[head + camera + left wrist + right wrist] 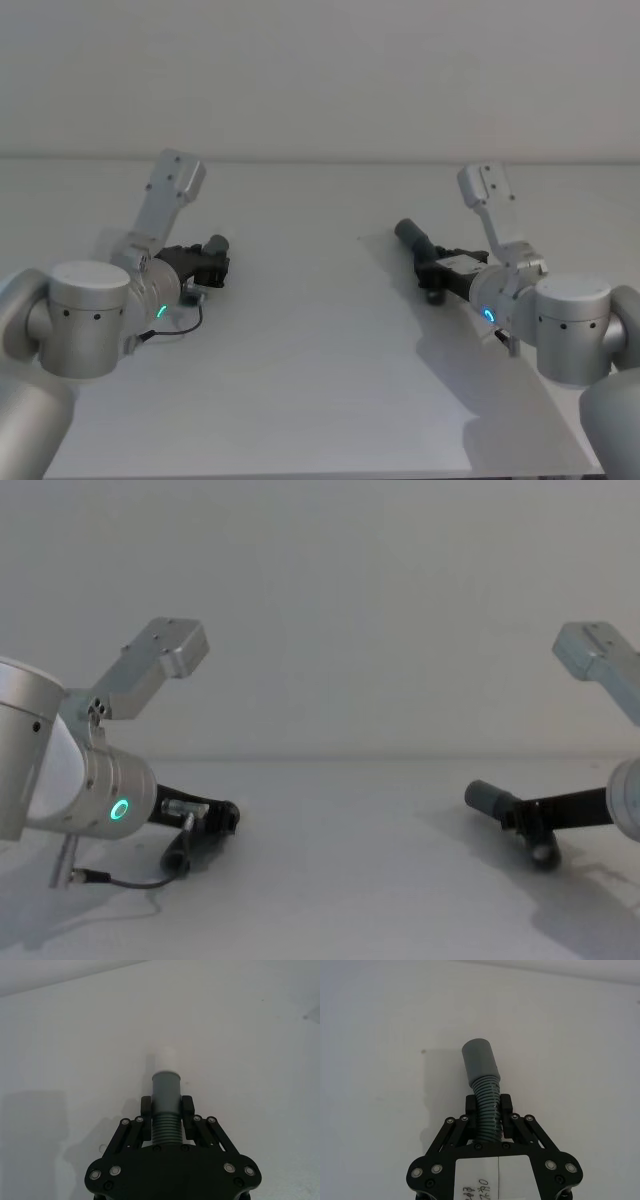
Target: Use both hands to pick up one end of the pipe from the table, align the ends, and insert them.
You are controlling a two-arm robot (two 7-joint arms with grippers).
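The pipe is in two pieces, far apart over the white table. My left gripper is shut on the ribbed part of the left piece, whose whitish tip points away from the gripper, low over the table. My right gripper is shut on the ribbed section of the other piece. Its smooth grey collar sticks out ahead and casts a shadow on the table. The two ends point roughly forward, not at each other.
A thin black cable loops from the left arm to its gripper. The pale wall rises behind the table's far edge. A wide stretch of bare table lies between the two grippers.
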